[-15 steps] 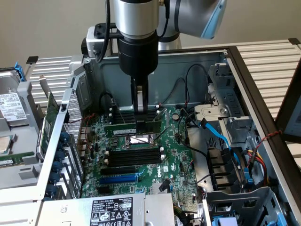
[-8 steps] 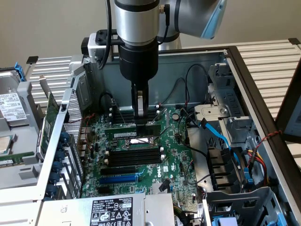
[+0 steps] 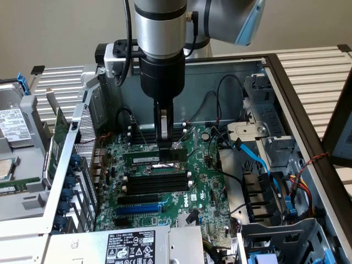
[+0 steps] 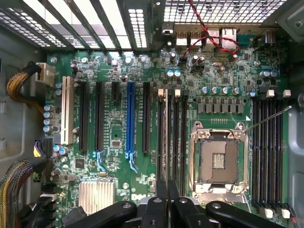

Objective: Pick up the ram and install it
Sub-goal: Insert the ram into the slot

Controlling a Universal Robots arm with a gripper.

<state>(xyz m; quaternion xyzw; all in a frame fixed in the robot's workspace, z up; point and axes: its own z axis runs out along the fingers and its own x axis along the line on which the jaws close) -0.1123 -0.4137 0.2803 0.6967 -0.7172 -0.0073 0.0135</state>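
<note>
As the gripper [image 3: 165,144] [image 4: 166,202] clamps shut on the ram [image 3: 144,157] [image 4: 166,142], the green stick stands on edge just beyond the black memory slots [image 3: 151,184], mid-motherboard [image 3: 206,181] inside the computer case [image 3: 286,99].

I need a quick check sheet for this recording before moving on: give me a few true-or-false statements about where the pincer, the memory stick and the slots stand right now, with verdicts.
1. The pincer is down inside the open computer case. True.
2. The memory stick lies outside the case. False: it is at the black slots, with the pincer shut on it.
3. A cooler covers the processor socket. False: the socket is bare.
4. A blue slot sits among the black ones. True.
</note>
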